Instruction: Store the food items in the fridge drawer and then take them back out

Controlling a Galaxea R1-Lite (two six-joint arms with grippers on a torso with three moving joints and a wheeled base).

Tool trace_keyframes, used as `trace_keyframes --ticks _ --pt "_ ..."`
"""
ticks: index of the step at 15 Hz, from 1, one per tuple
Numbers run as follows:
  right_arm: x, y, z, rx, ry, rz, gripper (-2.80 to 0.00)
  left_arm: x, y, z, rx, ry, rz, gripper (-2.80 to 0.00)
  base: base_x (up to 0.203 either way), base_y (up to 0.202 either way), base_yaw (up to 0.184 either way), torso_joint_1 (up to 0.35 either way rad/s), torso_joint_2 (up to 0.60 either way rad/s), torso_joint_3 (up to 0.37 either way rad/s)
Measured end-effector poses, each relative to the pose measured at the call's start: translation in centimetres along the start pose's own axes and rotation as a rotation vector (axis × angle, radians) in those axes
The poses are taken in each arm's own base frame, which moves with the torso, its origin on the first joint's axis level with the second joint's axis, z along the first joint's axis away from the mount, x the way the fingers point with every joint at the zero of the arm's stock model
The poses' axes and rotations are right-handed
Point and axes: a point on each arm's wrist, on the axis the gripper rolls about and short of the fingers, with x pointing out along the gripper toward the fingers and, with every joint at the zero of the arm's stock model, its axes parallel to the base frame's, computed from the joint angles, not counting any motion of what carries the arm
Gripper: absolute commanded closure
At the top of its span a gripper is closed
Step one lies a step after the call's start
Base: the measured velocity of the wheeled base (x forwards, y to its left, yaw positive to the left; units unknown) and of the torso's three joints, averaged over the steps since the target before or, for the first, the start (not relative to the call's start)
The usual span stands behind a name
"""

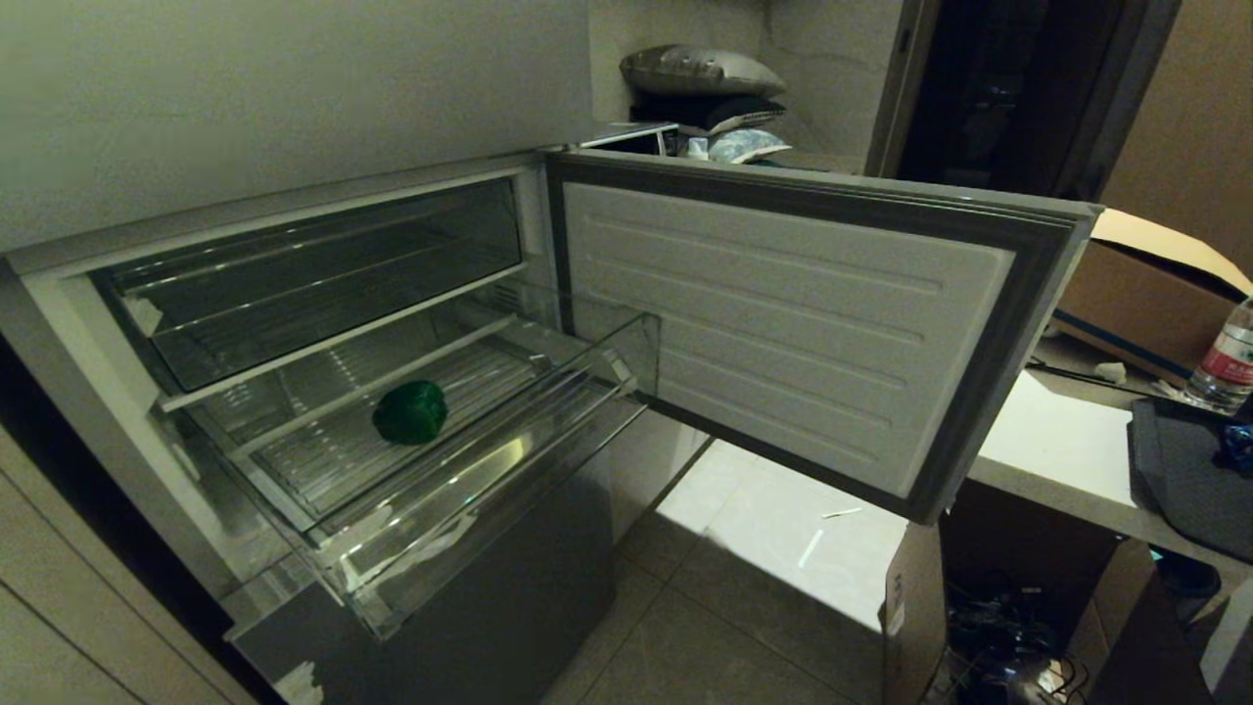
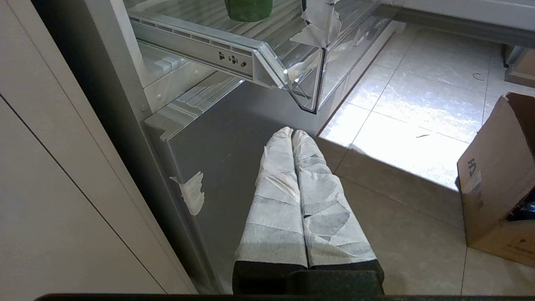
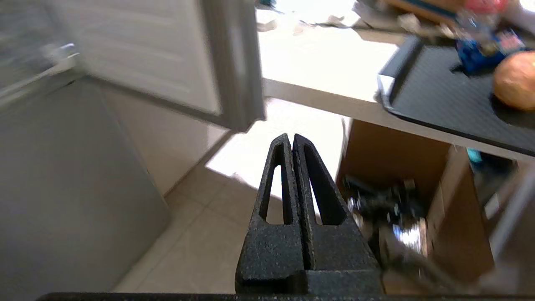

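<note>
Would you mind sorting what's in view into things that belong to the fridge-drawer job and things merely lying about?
Part of the job:
- fridge drawer, pulled out
- green food item lying in the drawer
- orange-tan round food item on the black tray
- right gripper, shut, empty
- left gripper, shut, empty

Lying about:
- water bottle
- cardboard box
- pillows
</note>
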Motion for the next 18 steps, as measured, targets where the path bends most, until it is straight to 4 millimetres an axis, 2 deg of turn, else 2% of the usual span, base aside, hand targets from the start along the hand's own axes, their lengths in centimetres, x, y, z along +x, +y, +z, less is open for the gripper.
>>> trace_keyframes --ticks 2,5,9,10,11,14,18 --pt "2.8 0.2 2.4 0.027 0.061 -0.075 0.00 0.0 0.0 0.0 0.000 0.000 0.000 0.00 0.000 0.000 0.000 0.000 0.00 0.000" --pt "8.1 -0.7 4.4 0.049 0.127 -0.175 0.00 0.0 0.0 0.0 0.000 0.000 0.000 0.00 0.000 0.000 0.000 0.000 0.00 0.000" --pt "15.6 -3.6 4.5 0.075 0.198 -0.286 0.00 0.0 0.0 0.0 0.000 0.000 0.000 0.00 0.000 0.000 0.000 0.000 0.00 0.000" --pt "17.2 -4.8 4.3 0.082 0.210 -0.322 -1.27 0.0 0.0 0.0 0.000 0.000 0.000 0.00 0.000 0.000 0.000 0.000 0.00 0.000" --pt "18.5 -6.0 4.1 0.088 0.219 -0.359 -2.80 0.0 0.0 0.0 0.000 0.000 0.000 0.00 0.000 0.000 0.000 0.000 0.00 0.000" --pt "21.0 -8.9 3.5 0.103 0.249 -0.469 -2.80 0.0 0.0 0.0 0.000 0.000 0.000 0.00 0.000 0.000 0.000 0.000 0.00 0.000" --pt "22.4 -12.5 3.2 0.109 0.268 -0.584 -2.80 0.0 0.0 0.0 0.000 0.000 0.000 0.00 0.000 0.000 0.000 0.000 0.00 0.000"
